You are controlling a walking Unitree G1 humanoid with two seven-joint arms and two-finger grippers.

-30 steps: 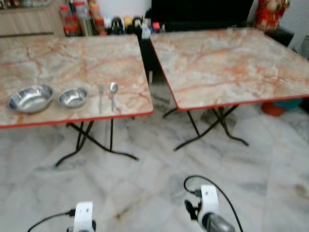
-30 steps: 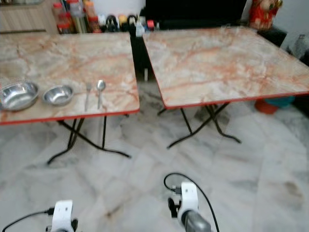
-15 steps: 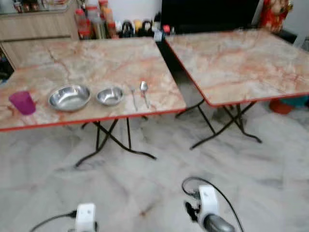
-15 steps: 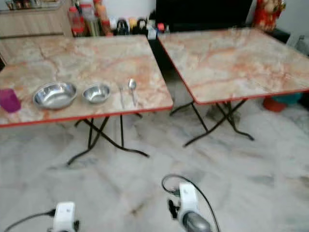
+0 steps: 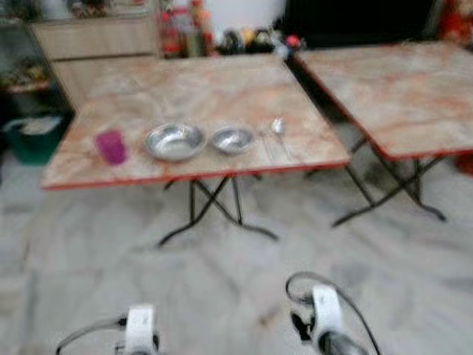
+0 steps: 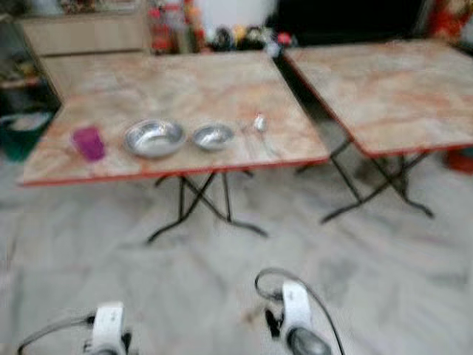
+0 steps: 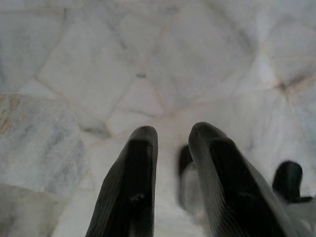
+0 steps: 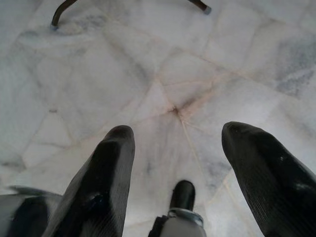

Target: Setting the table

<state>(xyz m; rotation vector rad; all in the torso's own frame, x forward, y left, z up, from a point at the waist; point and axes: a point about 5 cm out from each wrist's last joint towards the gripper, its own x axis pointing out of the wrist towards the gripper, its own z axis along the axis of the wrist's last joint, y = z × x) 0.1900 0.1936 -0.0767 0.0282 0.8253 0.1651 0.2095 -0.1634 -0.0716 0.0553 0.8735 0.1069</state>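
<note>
Purple cup [image 6: 89,142], two steel bowls [image 6: 154,137] (blurred), marble table [image 6: 185,85]

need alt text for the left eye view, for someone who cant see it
Blurred view of two marble-patterned folding tables on a pale tiled floor. The nearer table holds a row: purple cup, large steel bowl, small steel bowl, then cutlery. Both robot wrists hang low at the bottom edge.

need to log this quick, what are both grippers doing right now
left gripper: fingers slightly apart, holding nothing, pointed at the floor.
right gripper: wide open, holding nothing, over the floor.
</note>
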